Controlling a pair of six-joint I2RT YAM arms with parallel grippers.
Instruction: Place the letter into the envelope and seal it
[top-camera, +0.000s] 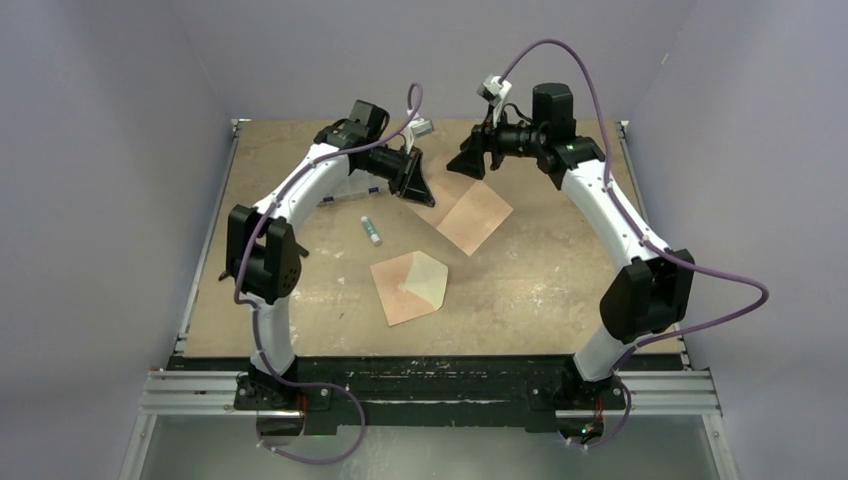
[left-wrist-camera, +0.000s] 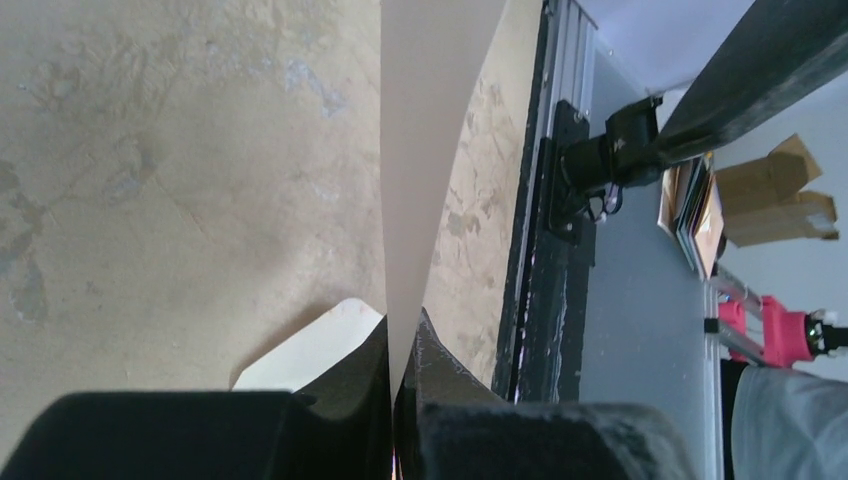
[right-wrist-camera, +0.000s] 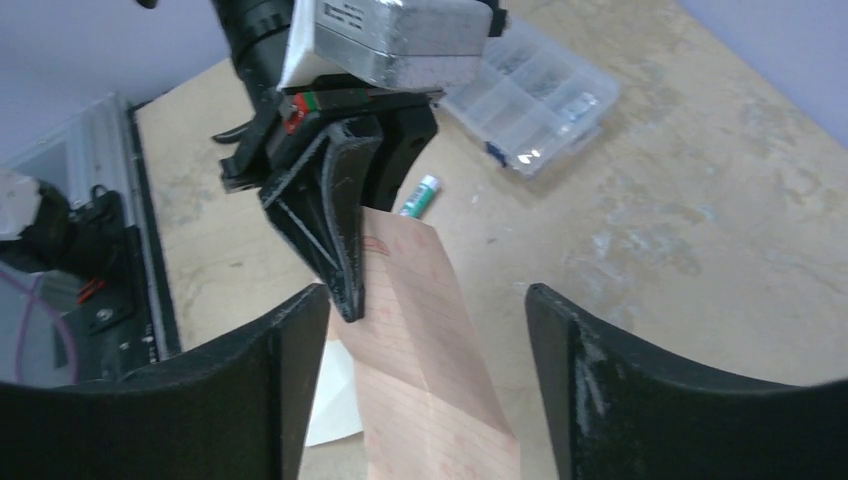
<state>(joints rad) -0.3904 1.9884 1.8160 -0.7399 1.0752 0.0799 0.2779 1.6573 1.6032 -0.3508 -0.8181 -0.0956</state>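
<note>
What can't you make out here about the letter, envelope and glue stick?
- Top view: the left fingers hide the pinched corner of the letter.
- Left wrist view: the envelope shows only its pale flap tip; the left fingers cover the rest.
- Right wrist view: the glue stick label is too small to read; the letter's near end is cut off by the bottom edge.

We see the envelope (top-camera: 410, 285) on the counter (top-camera: 560, 290), about in its middle. The letter (top-camera: 475, 215) is farther back and to the right, and the glue stick (top-camera: 371, 231) is left of it. The left claw (top-camera: 418, 192) and the right claw (top-camera: 470, 165) are at the letter's far edge.
</note>
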